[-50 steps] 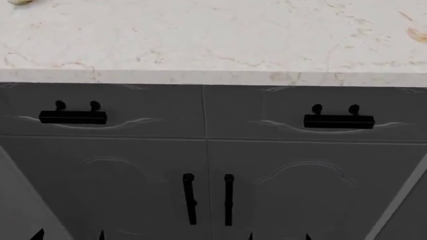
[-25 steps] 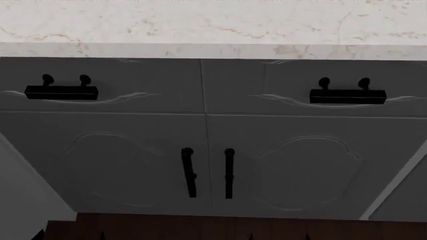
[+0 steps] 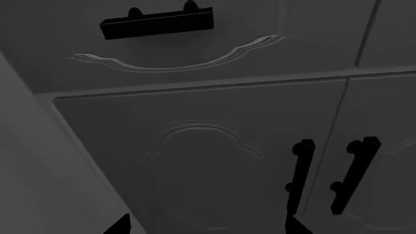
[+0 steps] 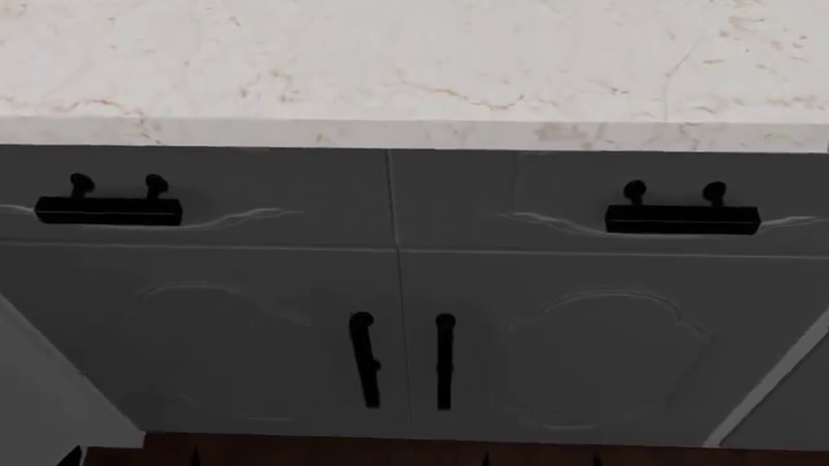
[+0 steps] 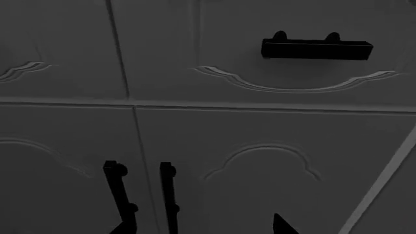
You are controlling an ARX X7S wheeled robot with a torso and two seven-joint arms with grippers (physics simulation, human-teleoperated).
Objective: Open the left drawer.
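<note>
The wide dark-grey left drawer with the carved swirl front (image 4: 194, 199) sits shut at the upper left under the pale marble table (image 4: 414, 68); reaching its horizontal black bar handle (image 4: 108, 210) squarely should serve best. Only dark tips of each tool show, touching nothing; their spread I cannot tell

From the head we are looking forward and down at the countertop (image 4: 414, 58) edge and the cabinet front. The left wrist camera is sitting close, tilting down at the left drawer (image 3: 195, 53). The right wrist camera is facing the right drawer (image 5: 293, 73). All three are sharing the vertical door handles (image 4: 404, 361).
</note>
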